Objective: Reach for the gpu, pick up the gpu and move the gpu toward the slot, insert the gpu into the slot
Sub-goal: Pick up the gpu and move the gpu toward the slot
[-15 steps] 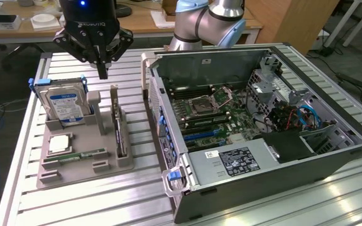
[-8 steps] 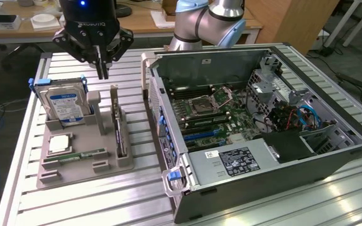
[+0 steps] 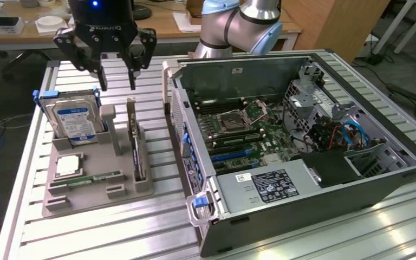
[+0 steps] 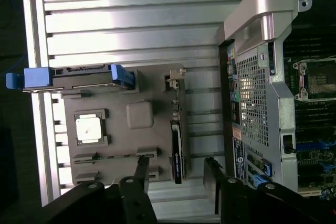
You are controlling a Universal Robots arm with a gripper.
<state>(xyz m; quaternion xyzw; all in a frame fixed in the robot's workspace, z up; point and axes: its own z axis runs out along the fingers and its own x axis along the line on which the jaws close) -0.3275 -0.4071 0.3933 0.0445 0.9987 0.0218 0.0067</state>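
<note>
The gpu (image 3: 137, 157) is a thin dark card standing on edge in a slot of the grey holder tray (image 3: 85, 201). Its silver bracket end (image 3: 130, 107) points toward the back of the table. My gripper (image 3: 117, 85) hangs above the tray's far end, over the bracket, open with nothing between its fingers. In the wrist view the gpu (image 4: 177, 153) is seen edge-on, lying in line between the two fingertips (image 4: 140, 167), with the gripper (image 4: 176, 174) well above it. The blue expansion slots (image 3: 231, 154) sit on the motherboard inside the open computer case (image 3: 302, 187).
A silver hard drive with a blue label (image 3: 76, 122) stands in the tray beside the gpu. A processor chip (image 3: 67, 164) and a green memory stick (image 3: 96, 177) lie in the tray. The arm's base (image 3: 229, 27) rises behind the case.
</note>
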